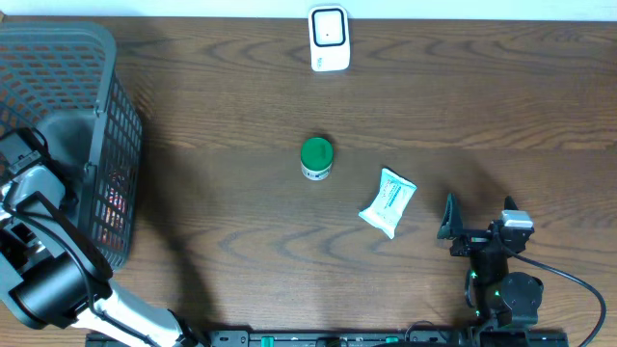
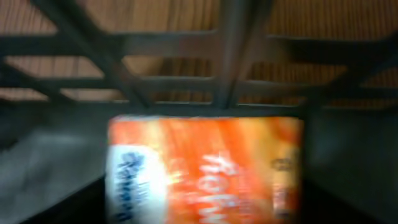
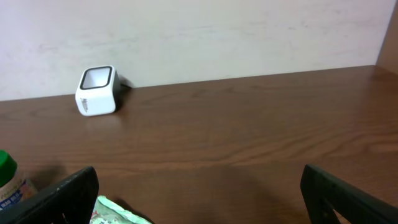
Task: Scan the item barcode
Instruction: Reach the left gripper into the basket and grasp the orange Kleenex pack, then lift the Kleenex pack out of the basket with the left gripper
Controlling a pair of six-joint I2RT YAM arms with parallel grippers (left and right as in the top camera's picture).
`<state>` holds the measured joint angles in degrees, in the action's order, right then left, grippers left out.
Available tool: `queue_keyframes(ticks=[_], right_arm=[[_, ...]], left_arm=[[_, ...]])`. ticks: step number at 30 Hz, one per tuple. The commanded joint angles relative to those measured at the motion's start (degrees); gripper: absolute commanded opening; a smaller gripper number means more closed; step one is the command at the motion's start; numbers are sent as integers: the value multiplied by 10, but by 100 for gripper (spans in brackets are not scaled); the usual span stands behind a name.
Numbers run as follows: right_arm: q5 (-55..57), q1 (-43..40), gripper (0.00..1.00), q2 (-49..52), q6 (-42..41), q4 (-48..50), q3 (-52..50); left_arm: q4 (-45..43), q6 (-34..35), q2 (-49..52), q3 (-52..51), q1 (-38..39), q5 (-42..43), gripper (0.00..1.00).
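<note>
Left gripper (image 1: 77,154) in basket (image 1: 58,48), spread unclear; centre over orange pack (image 2: 205,171) below, pinch squarely; right gripper (image 3: 199,183) spread

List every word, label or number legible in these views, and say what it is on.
Orange package in the basket: white and blue lettering, too blurred to read.
Green-lidded jar: label print too small.
White-green packet: print too small.
White scanner: no text visible.
Nothing can be quoted.
</note>
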<state>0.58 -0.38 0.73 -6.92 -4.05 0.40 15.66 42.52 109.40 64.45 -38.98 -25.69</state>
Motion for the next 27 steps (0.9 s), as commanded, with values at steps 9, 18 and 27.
queue_keyframes(ticks=[9, 18, 27], right_arm=[[-3, 4, 99, -2, 6, -2, -1], [-3, 4, 99, -2, 6, -2, -1], [-3, 4, 99, -2, 6, -2, -1]], left_arm=[[21, -72, 19, 3, -5, 19, 53], [52, -71, -99, 24, -5, 140, 53], [53, -67, -337, 24, -5, 292, 53]])
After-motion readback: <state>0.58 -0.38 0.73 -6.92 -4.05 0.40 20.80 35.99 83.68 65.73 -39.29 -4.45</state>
